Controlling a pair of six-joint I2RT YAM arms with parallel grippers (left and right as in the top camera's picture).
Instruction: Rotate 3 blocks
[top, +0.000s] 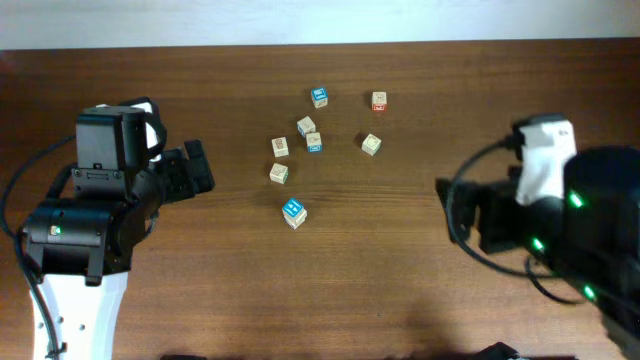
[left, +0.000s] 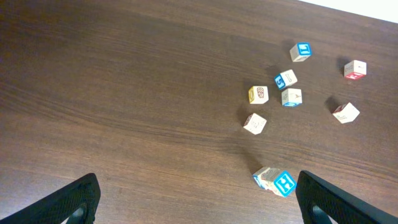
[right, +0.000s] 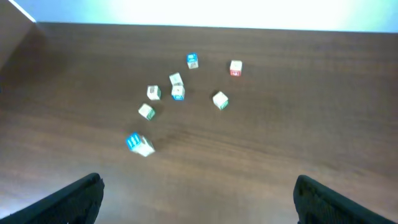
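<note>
Left tool (left: 199, 202) and right tool (right: 196, 199) are both gaping wide, gripping nothing. Ahead of them the blocks (left: 291, 97) are lying scattered on the bench (left: 124, 93), the blue-framed block (left: 283, 183) sitting nearest the left tool. They are probably light, stiff and smooth, suiting a pinch across opposite flat faces.

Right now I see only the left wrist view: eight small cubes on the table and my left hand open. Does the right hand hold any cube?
Observer: No. The right hand is open and empty, over bare table.
Operator: Is it close to the cubes?
Observer: No. Overhead, it stands at the right side, well apart from the nearest cube.
Operator: And is my left hand above them?
Observer: No. It sits left of the group, level with a pale cube on that edge.
</note>
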